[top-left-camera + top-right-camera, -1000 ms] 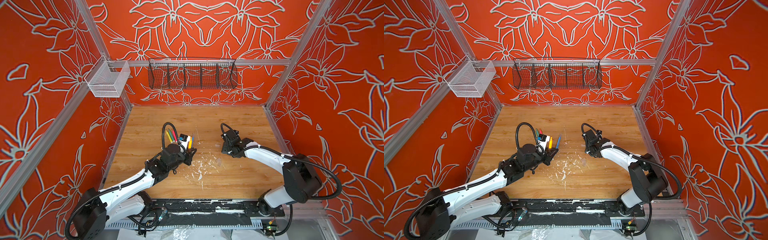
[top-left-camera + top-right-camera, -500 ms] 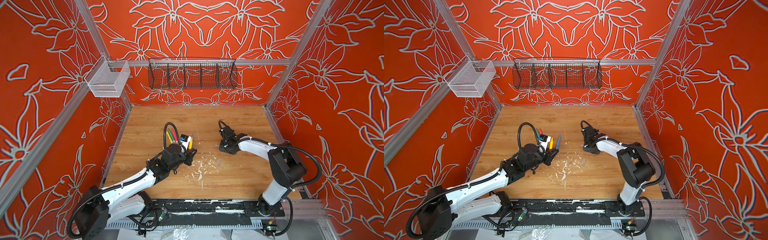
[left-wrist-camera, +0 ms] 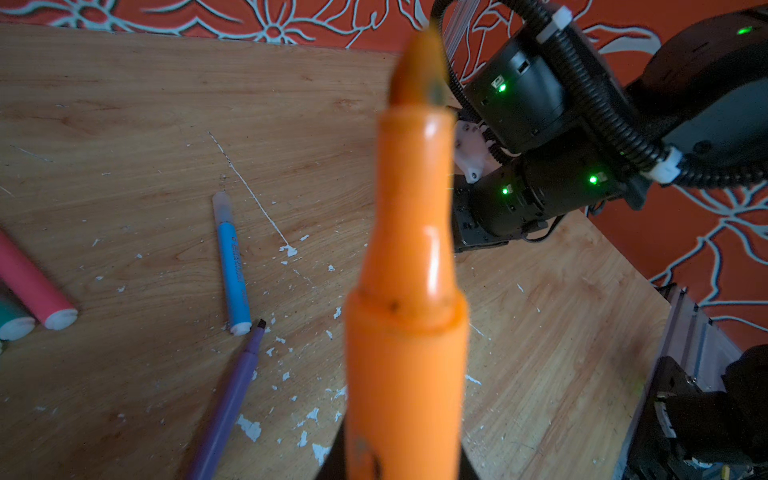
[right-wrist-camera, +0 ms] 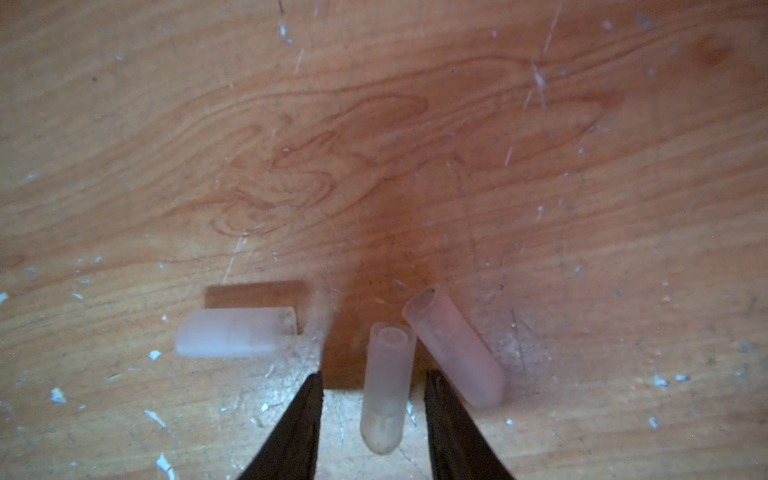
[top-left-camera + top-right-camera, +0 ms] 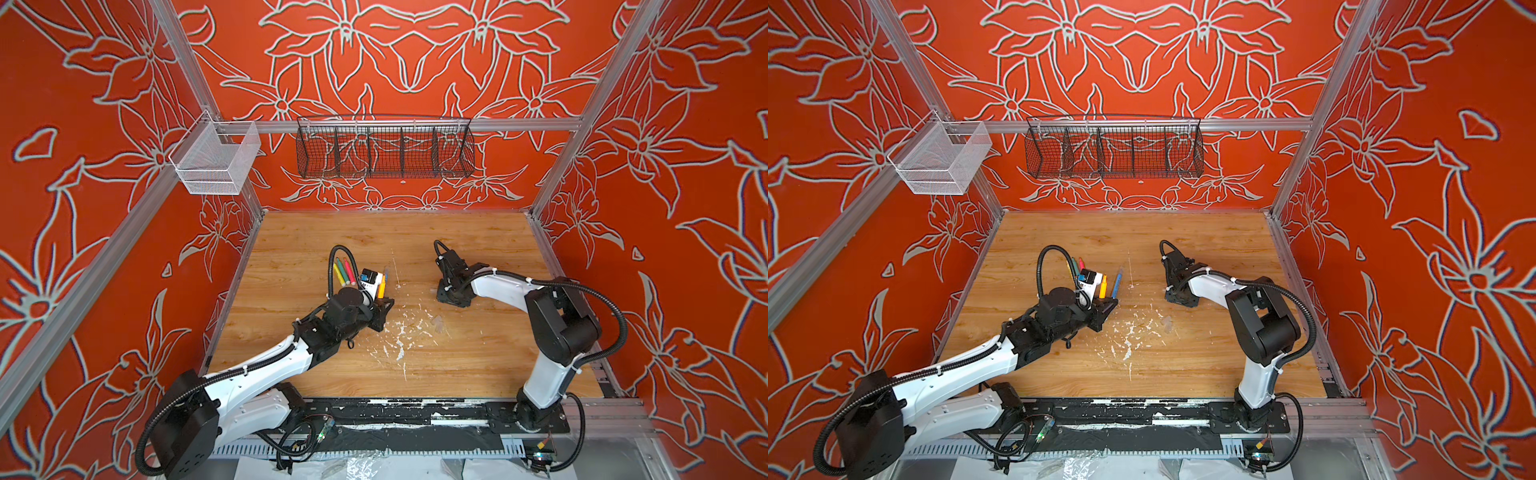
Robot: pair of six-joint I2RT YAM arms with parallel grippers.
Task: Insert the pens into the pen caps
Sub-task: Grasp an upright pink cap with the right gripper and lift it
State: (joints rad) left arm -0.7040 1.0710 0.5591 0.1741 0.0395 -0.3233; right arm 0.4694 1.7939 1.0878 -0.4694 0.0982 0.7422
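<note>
The right gripper (image 4: 372,374) stands low over the wooden tabletop (image 4: 374,124), right of centre. Its jaws are part open astride a clear cap (image 4: 384,386), with a gap on each side and nothing gripped. The cap's long axis runs along the fingers, its mouth pointing away from the wrist. A second cap (image 4: 455,345) lies just beside it and crowds one finger, so closing may well nudge it. A third cap (image 4: 235,332) lies crosswise, apart. Left of centre, the left gripper (image 5: 381,308) is clamped on the orange pen (image 3: 409,291), whose tip is bare.

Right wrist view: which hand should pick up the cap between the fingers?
Right. The right hand straddles that cap, open; the left hand is shut on the orange pen.
</note>
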